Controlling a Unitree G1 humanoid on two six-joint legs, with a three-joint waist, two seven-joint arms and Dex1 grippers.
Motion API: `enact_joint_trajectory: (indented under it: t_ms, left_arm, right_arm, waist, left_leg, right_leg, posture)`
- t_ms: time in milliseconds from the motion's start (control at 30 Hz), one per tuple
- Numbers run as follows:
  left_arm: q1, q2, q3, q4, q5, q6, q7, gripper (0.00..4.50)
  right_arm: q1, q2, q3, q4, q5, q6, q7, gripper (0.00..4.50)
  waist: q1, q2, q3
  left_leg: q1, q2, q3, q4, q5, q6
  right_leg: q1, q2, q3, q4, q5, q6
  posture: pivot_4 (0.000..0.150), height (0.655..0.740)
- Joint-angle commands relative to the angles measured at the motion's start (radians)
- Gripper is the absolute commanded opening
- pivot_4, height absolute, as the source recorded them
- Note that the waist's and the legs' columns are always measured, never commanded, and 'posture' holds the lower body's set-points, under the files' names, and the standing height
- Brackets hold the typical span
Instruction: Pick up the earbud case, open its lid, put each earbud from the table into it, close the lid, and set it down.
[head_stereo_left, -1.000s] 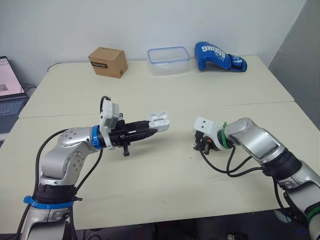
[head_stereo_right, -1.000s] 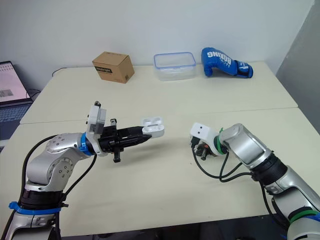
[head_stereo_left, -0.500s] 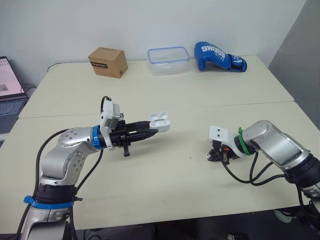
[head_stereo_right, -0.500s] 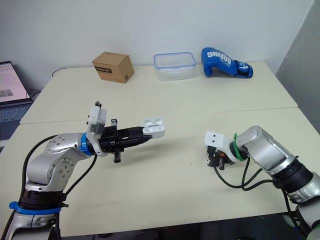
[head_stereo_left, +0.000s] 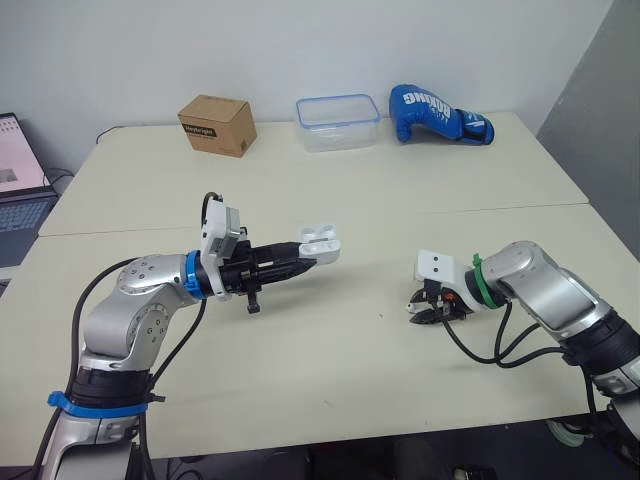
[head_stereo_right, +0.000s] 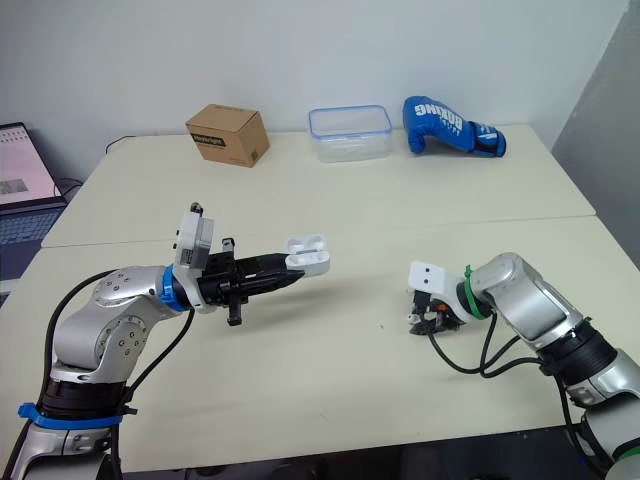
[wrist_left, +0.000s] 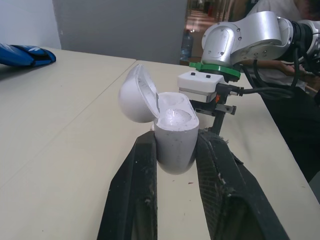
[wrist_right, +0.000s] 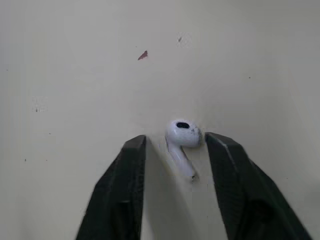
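Earbud inside parted right gripper; contact unclear.

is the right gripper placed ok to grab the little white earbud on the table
Probably yes. The right gripper is open, its two black fingers flanking the small white earbud, which lies on the beige table with nothing else in the gap.

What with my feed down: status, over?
Left hand shut on open earbud case, aloft. Right hand open, straddling earbud on table. No obstruction seen.
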Motion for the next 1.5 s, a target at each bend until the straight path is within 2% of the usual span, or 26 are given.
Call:
enact_joint_trajectory:
  t_ms: [33, 300, 533, 767, 1100, 1500]
  left_arm:
    - [-0.014, 0.006, 0.01, -0.022, -0.004, -0.021, -0.006, 0.71]
    - [-0.022, 0.01, 0.01, -0.017, -0.003, -0.02, -0.012, 0.71]
    - [-0.018, 0.02, 0.016, -0.026, -0.006, -0.013, -0.009, 0.71]
    - [-0.005, 0.016, 0.014, -0.034, -0.008, -0.014, 0.001, 0.71]
    - [-0.002, -0.012, 0.004, -0.037, -0.004, -0.02, 0.014, 0.71]
    - [0.002, -0.028, -0.002, -0.04, -0.001, -0.026, 0.024, 0.71]
  right_arm:
    - [0.018, 0.0, -0.043, 0.018, -0.016, -0.06, -0.005, 2.43]
    - [0.059, 0.06, -0.122, 0.118, 0.012, -0.195, 0.017, 2.43]
    - [0.019, 0.037, -0.106, 0.166, -0.023, -0.27, 0.095, 2.43]
    - [-0.089, -0.022, -0.018, 0.038, -0.165, -0.177, 0.158, 2.43]
    - [-0.113, -0.03, 0.09, -0.165, -0.289, -0.006, 0.199, 2.43]
    - [-0.151, 0.009, 0.201, -0.212, -0.437, 0.136, 0.186, 2.43]
  waist:
    - [0.0, 0.0, 0.0]
    - [0.001, 0.0, 0.0]
    - [0.001, 0.0, 0.0]
    - [0.0, 0.0, 0.0]
    - [0.008, 0.0, 0.0]
    - [0.008, 0.0, 0.0]
  left_leg:
    - [0.0, 0.0, 0.0, 0.0, 0.0, 0.0]
    - [0.0, 0.0, 0.0, 0.0, 0.0, 0.0]
    - [0.0, 0.0, 0.0, 0.0, 0.0, 0.0]
    - [0.0, 0.0, 0.0, 0.0, 0.0, 0.0]
    - [0.0, 0.0, 0.0, 0.0, 0.0, 0.0]
    - [0.0, 0.0, 0.0, 0.0, 0.0, 0.0]
  right_leg:
    - [0.0, 0.0, 0.0, 0.0, 0.0, 0.0]
    - [0.0, 0.0, 0.0, 0.0, 0.0, 0.0]
    - [0.0, 0.0, 0.0, 0.0, 0.0, 0.0]
    - [0.0, 0.0, 0.0, -0.001, 0.0, 0.0]
    - [-0.001, 0.0, 0.0, 0.0, 0.0, 0.0]
    - [-0.001, 0.0, 0.0, 0.0, 0.0, 0.0]
  posture:
    - [0.15, 0.7307]
    - [0.15, 0.7307]
    - [0.15, 0.7307]
    - [0.15, 0.7307]
    - [0.15, 0.7307]
    - [0.15, 0.7307]
